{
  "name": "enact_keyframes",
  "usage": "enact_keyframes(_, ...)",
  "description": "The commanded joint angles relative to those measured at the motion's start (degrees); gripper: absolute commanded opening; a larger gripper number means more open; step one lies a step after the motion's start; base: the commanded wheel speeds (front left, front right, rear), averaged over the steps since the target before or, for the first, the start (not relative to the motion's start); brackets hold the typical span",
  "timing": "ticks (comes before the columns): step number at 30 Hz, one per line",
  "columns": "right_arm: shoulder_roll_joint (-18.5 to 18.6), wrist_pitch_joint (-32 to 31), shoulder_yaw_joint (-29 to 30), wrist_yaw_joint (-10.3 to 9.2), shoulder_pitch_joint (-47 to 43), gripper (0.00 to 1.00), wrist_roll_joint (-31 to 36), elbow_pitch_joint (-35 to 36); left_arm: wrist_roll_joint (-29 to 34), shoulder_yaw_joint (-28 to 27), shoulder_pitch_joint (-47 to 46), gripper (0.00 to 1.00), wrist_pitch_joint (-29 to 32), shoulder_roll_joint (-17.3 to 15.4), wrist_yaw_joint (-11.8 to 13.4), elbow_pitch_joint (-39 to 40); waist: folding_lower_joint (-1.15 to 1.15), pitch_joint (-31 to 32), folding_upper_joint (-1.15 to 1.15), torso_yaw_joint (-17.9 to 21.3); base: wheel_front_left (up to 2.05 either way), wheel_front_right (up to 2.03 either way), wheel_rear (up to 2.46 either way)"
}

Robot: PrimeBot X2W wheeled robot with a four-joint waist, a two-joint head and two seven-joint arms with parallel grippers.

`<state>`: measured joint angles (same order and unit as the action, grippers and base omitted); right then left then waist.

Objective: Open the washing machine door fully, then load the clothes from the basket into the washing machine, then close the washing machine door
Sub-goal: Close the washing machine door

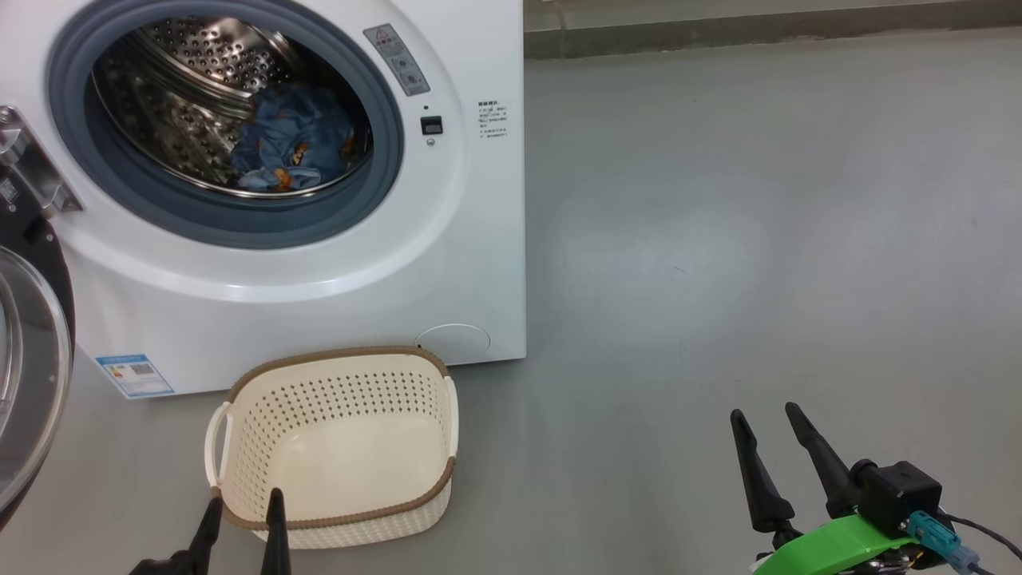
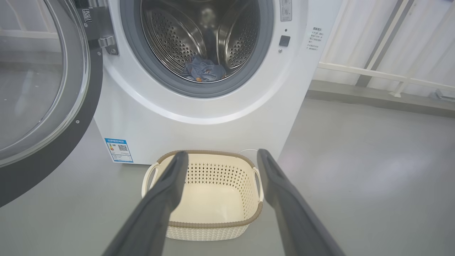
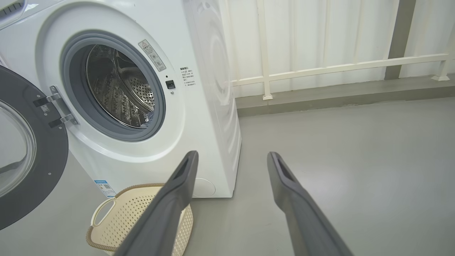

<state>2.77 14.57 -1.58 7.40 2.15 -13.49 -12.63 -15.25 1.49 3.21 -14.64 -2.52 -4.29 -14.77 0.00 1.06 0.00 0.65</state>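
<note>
Lying crumpled at the bottom of the steel drum, the clothes (image 1: 294, 144) sit inside the washing machine (image 1: 335, 295); from the right wrist, the sliver of blue at the gasket's lip is probably the same garment. The washing machine door (image 1: 28, 375) is swung open on its hinge at the machine's left side, glass bowl facing out. The basket (image 1: 335, 352) stands on the grey floor (image 1: 718, 239) just before the machine's front, its far rim near the round filter cap (image 1: 453, 339). The left gripper (image 1: 245, 495) hangs over the basket's near rim, fingers spread wide and holding nothing. The right gripper (image 1: 764, 411) hovers over bare floor well to the basket's right, likewise parted and empty.
</note>
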Motion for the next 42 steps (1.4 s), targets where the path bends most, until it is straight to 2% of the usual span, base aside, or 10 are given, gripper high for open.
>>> enact_keyframes(1, 0.1, 0.4, -1.7, 0.09, 1.9, 1.0, -0.5, 1.2, 0.6, -1.9, -2.4, 1.0, -0.4, -0.4, 0.4, 1.7, 0.0, 0.0, 0.0, 0.1, 0.0, 0.0, 0.0)
enact_keyframes(32, 0.1, 0.4, -1.7, 0.09, 1.7, 1.0, -0.5, 1.4, 0.6, -0.9, -2.0, 1.0, -0.4, -0.4, 0.8, 1.9, 0.0, 0.0, 0.0, -0.2, 0.0, 0.0, 0.0)
enact_keyframes(42, 0.1, 0.4, -1.9, 0.09, 1.4, 1.0, -0.8, 1.6, 1.0, -1.3, -1.9, 1.0, -0.4, -0.4, 0.6, 1.9, 0.0, 0.0, 0.0, -2.5, 0.0, 0.0, 0.0)
